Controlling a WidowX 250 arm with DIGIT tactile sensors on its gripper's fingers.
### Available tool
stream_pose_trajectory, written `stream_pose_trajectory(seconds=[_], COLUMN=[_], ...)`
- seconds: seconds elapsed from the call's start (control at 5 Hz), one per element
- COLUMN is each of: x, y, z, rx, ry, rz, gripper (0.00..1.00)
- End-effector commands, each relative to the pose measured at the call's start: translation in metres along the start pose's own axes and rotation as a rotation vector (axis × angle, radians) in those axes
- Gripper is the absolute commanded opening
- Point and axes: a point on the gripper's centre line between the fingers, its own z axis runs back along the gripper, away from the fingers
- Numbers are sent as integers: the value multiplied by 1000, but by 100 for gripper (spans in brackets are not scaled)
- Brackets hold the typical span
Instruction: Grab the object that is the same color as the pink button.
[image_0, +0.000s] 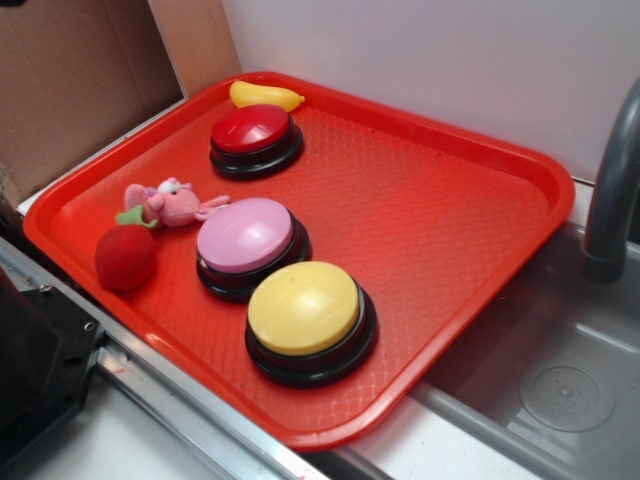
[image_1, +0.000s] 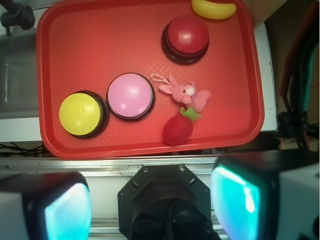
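Observation:
The object, a small pink plush animal (image_0: 172, 204) (image_1: 185, 93), lies on the red tray (image_0: 440, 200) (image_1: 90, 45) just left of the pink button (image_0: 245, 236) (image_1: 130, 96) in the exterior view. My gripper (image_1: 152, 205) shows only in the wrist view. It hangs high above the tray's near edge, over the metal rail. Its two fingers with teal pads (image_1: 67, 215) stand wide apart with nothing between them, so it is open. The exterior view does not show the gripper.
A red fuzzy ball (image_0: 125, 257) (image_1: 178, 130) touches the plush. A yellow button (image_0: 305, 310) (image_1: 80, 114), a red button (image_0: 255, 135) (image_1: 186, 36) and a yellow banana toy (image_0: 265, 96) (image_1: 214, 8) share the tray. A sink with a grey faucet (image_0: 610, 190) lies right.

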Motion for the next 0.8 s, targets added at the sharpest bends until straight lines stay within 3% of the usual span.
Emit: stream_pose_trajectory(seconds=[0.0, 0.4, 0.6], x=[0, 14, 24], y=[0, 14, 32], z=[0, -9, -24], rx=[0, -96, -159], ry=[0, 11, -10], rz=[0, 215, 411], gripper=[100, 100, 100])
